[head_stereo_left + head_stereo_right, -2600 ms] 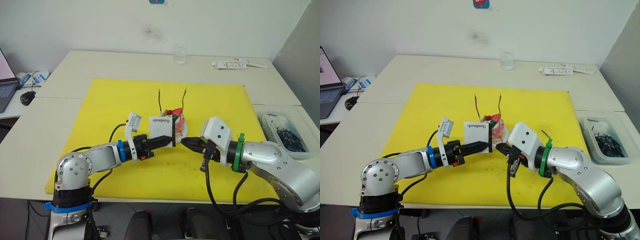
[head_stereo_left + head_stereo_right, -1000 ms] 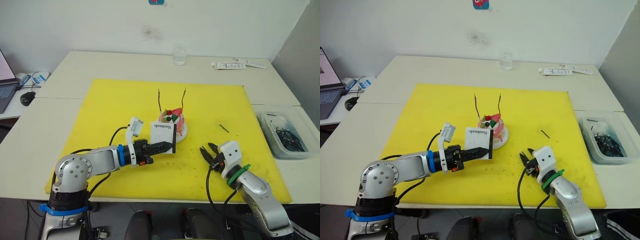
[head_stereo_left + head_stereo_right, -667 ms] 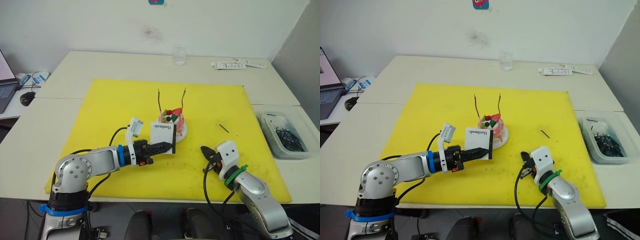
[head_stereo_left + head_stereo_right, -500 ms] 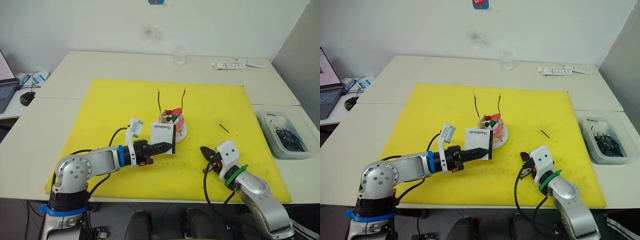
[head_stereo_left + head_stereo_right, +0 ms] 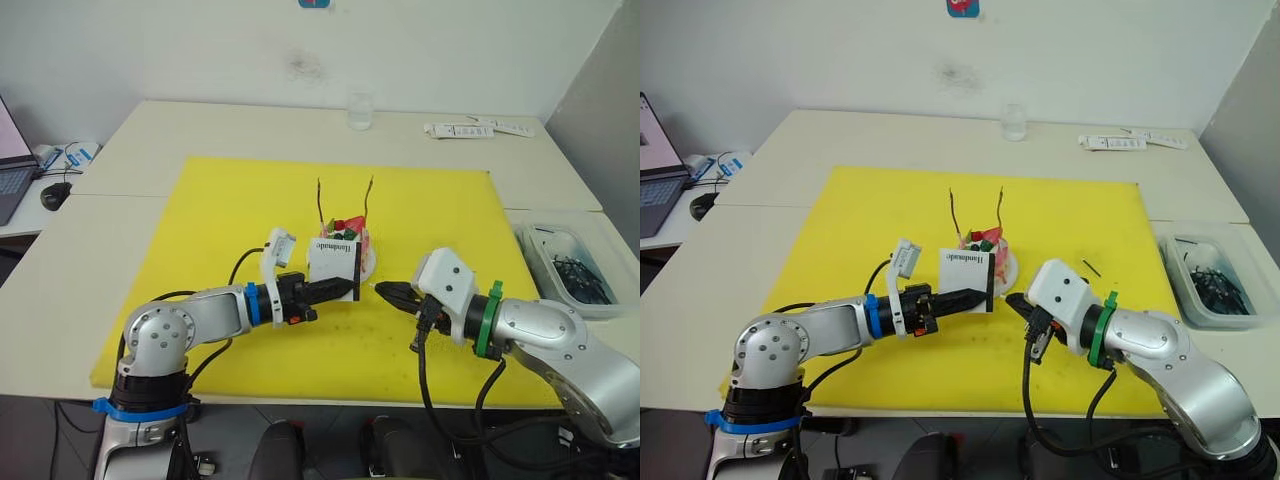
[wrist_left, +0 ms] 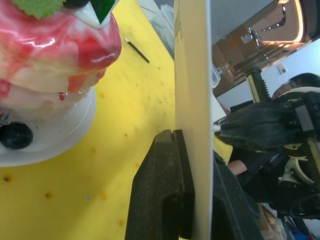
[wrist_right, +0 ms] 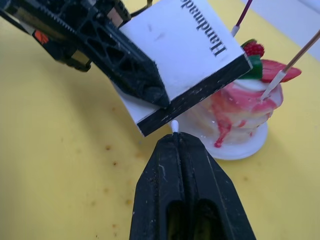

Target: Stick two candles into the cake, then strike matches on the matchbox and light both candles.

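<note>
We see the left gripper point(image 5: 345, 286) clamping the matchbox point(image 5: 335, 262) upright, just near of the cake point(image 5: 989, 256). The right gripper point(image 7: 175, 134) pinches a match point(image 7: 174, 125), tip just short of the box's black strip point(image 7: 196, 94). Both candles point(image 5: 320, 203) stand in the cake.

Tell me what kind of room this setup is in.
Probably an office or lab used as a test bench: plain white tables pushed together against a bare wall, a laptop and mouse at one side, and a yellow mat laid out as the work area.

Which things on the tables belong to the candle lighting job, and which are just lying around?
In use: cake, two candles, matchbox in left gripper, match in right gripper, spare match.

Lying about: glass, plastic bin, laptop, mouse.
</note>
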Action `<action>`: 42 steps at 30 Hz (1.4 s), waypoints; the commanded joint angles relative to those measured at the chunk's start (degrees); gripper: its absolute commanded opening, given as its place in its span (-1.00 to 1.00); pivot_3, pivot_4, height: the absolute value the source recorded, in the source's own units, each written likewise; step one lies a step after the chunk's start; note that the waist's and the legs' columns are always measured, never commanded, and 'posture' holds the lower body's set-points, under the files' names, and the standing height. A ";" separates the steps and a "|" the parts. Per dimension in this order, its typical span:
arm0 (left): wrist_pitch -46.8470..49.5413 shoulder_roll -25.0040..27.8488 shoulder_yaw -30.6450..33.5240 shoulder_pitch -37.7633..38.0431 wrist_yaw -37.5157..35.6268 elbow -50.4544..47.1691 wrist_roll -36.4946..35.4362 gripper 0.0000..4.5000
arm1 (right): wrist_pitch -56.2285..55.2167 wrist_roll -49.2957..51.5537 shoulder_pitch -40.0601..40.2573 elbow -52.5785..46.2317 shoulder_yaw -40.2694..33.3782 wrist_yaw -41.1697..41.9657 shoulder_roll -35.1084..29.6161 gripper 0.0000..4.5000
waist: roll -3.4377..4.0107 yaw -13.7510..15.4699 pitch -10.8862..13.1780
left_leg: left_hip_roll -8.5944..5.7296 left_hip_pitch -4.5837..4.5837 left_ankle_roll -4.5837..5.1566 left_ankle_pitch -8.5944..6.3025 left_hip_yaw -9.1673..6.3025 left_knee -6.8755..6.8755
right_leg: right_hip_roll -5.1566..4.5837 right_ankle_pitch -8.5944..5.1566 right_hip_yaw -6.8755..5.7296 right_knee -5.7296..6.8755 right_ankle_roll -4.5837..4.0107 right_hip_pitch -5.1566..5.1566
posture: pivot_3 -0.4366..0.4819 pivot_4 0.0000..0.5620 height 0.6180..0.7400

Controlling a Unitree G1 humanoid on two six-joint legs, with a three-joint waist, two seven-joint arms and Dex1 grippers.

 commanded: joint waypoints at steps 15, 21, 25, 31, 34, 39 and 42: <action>-0.86 0.08 0.00 -0.32 -1.12 -2.03 -0.99 -1.00 | -1.54 -2.27 -6.17 2.97 5.67 -0.21 0.06 -0.99 | 0.00 -0.02 0.00 | 0.01 0.00 0.00 0.00 0.01 0.02 | 0.00 0.00 0.01 0.02 0.00 0.00 | -0.05 -0.47 1.00; -0.81 -0.38 0.31 -0.02 -0.61 -2.07 -2.12 -1.00 | -1.34 -2.76 -7.15 3.97 6.61 0.36 0.21 -0.99 | 0.00 -0.02 0.00 | 0.02 0.00 0.00 0.00 0.00 0.02 | 0.00 0.00 0.00 0.03 0.00 -0.01 | -0.05 -0.47 1.00; -0.74 -0.57 0.27 -0.02 -0.71 -2.23 -3.09 -1.00 | -1.59 -3.53 -8.12 5.06 8.10 1.26 -0.22 -0.99 | 0.00 -0.02 0.00 | 0.02 0.00 0.00 0.00 0.00 0.02 | 0.00 0.00 0.00 0.02 0.00 -0.01 | -0.05 -0.47 1.00; -0.91 -1.93 -0.41 -0.80 -0.79 -3.13 -4.43 -1.00 | -5.16 -5.32 -11.01 8.64 12.17 6.03 -2.09 -0.99 | 0.00 -0.03 0.00 | 0.01 0.00 0.00 0.00 0.00 0.02 | 0.01 0.00 0.00 0.03 0.00 0.00 | -0.05 -0.47 1.00; -1.61 -2.16 -0.25 -2.66 -0.95 -3.90 -4.44 -1.00 | -9.39 -6.49 -12.75 10.77 14.99 11.23 -3.97 -0.99 | 0.00 -0.04 0.00 | 0.00 0.00 0.00 0.00 0.00 0.02 | 0.01 0.00 0.00 0.02 0.00 0.00 | -0.05 -0.47 1.00; -2.66 2.34 3.86 -9.48 -1.81 -4.36 -6.01 -1.00 | -15.52 -5.97 -13.35 10.27 15.85 21.42 -9.23 -0.99 | -0.18 0.17 0.12 | -0.02 -0.02 0.00 0.00 -0.05 0.04 | 0.08 0.00 -0.09 0.01 0.00 0.01 | -0.05 -0.47 1.00; -1.57 8.33 7.76 -12.29 -2.42 -3.64 -9.63 -1.00 | -16.30 -5.06 -12.17 9.83 13.46 23.93 -11.34 -0.99 | -0.10 -0.09 0.17 | 0.00 -0.03 0.00 0.00 -0.03 0.02 | 0.08 0.00 -0.03 0.01 0.00 0.00 | -0.05 -0.47 1.00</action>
